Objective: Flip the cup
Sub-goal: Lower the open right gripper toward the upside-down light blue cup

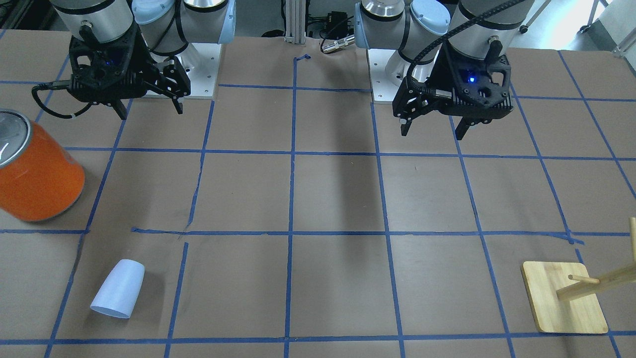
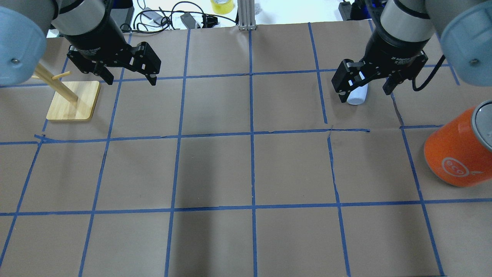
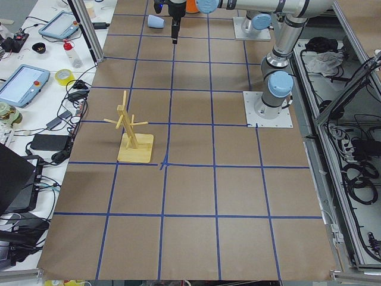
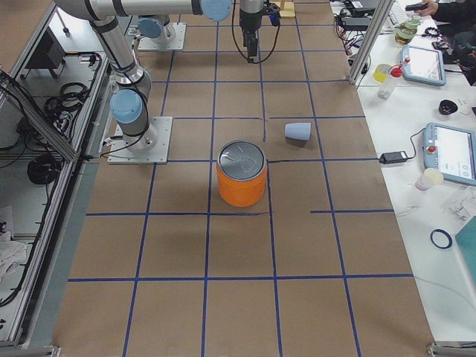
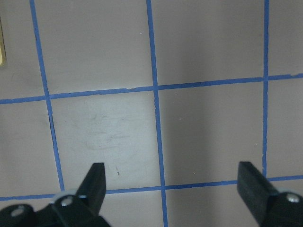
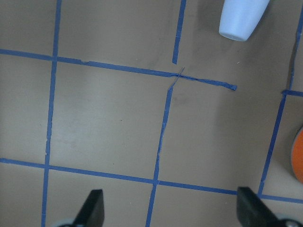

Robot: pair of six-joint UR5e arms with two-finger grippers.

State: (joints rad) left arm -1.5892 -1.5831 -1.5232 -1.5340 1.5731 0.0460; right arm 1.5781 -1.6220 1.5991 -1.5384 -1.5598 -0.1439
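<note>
The small pale blue-white cup [image 1: 118,294] lies on its side on the brown table, wide rim toward the operators' side. It also shows in the overhead view [image 2: 356,99], partly behind my right gripper, in the right side view [image 4: 297,132] and at the top edge of the right wrist view [image 6: 241,19]. My right gripper [image 1: 149,107] [image 2: 364,95] [image 6: 169,195] is open and empty, held above the table on the robot's side of the cup. My left gripper [image 1: 432,130] [image 2: 131,81] [image 5: 171,172] is open and empty over bare table.
A large orange can [image 1: 39,174] [image 2: 459,154] [image 4: 241,175] with a silver top stands near the cup, toward the table's right end. A wooden peg rack on a square base [image 1: 564,298] [image 2: 73,102] [image 3: 134,134] stands by the left gripper.
</note>
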